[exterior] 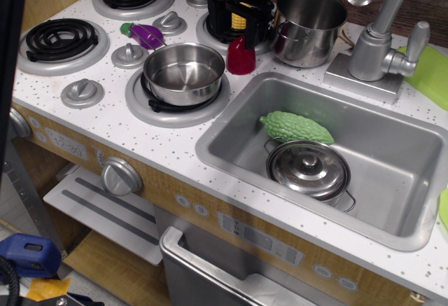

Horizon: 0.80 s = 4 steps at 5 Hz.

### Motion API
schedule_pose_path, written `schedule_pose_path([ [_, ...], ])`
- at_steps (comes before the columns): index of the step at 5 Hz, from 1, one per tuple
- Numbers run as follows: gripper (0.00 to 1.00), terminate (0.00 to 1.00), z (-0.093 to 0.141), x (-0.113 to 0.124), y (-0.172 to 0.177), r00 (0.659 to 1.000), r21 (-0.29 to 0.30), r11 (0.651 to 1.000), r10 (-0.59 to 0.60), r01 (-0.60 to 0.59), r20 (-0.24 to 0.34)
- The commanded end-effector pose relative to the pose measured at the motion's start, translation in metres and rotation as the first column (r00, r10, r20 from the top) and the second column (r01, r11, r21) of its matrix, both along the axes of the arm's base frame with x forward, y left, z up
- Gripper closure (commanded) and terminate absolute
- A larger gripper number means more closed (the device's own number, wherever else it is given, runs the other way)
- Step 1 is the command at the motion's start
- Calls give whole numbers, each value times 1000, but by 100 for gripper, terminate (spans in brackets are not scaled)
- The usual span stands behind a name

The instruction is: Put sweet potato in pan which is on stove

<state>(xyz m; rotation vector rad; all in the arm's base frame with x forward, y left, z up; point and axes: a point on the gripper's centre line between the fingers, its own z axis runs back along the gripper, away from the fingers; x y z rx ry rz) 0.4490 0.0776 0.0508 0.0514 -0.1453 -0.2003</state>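
Note:
The red sweet potato (241, 57) stands upright on the white speckled stove (162, 140), just right of the pan and in front of the back right burner. My black gripper (241, 33) comes down from above, its jaws open at the sweet potato's hidden top. The shallow shiny steel pan (183, 73) sits empty on the front right coil burner, a short way left of and in front of the sweet potato.
A purple eggplant (145, 35) lies behind the pan to the left. A taller steel pot (310, 26) stands right of the gripper. The sink (392, 159) holds a green bumpy gourd (297, 127) and a small lidded pot (308, 169). The faucet (381, 40) rises behind it.

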Motion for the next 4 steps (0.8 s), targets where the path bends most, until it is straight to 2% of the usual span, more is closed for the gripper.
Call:
schedule_pose_path([
  [1, 0, 0, 0, 0, 0, 1000, 0, 1000, 0, 0, 0],
  [2, 0, 0, 0, 15, 1, 999, -5, 999, -38, 39, 22],
  [4, 0, 0, -11, 23, 2, 998, -38, 998, -51, 53, 37],
])
